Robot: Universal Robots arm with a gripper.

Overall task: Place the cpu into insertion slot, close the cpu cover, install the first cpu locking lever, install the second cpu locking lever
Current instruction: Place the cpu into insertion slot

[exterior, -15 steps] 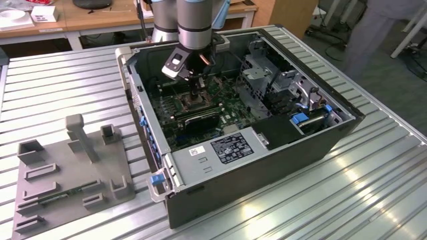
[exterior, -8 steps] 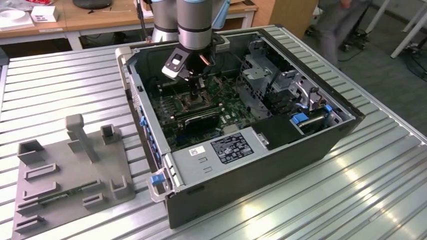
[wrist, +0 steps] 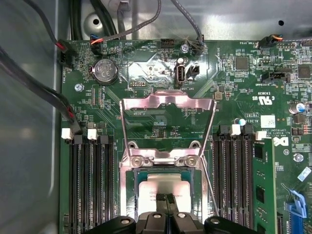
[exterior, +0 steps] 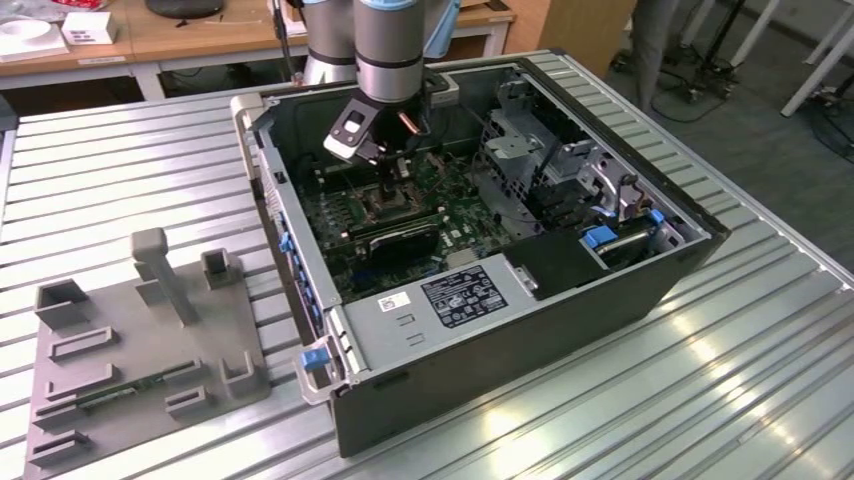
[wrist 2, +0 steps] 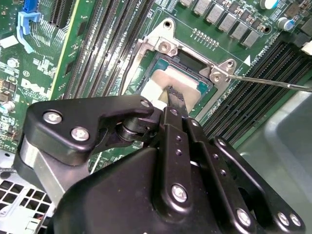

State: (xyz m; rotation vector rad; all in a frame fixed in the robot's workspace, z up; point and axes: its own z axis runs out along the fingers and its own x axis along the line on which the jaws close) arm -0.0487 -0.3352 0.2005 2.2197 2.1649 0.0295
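Claw [wrist: 168, 199], fingers together, tips down on the chip [wrist: 165, 184] seated in its socket [wrist 2: 192, 61] — first step seemingly done — while the cover [wrist: 168, 99] stands open, not yet closed.

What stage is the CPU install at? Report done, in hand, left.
Done: the pale silvery square cpu looks seated in the socket. In hand: the black tool, tips shut together, sits at the chip's top. Left: the thin square metal cpu cover stands swung open, and a thin wire locking lever sticks out unlatched beside the socket.
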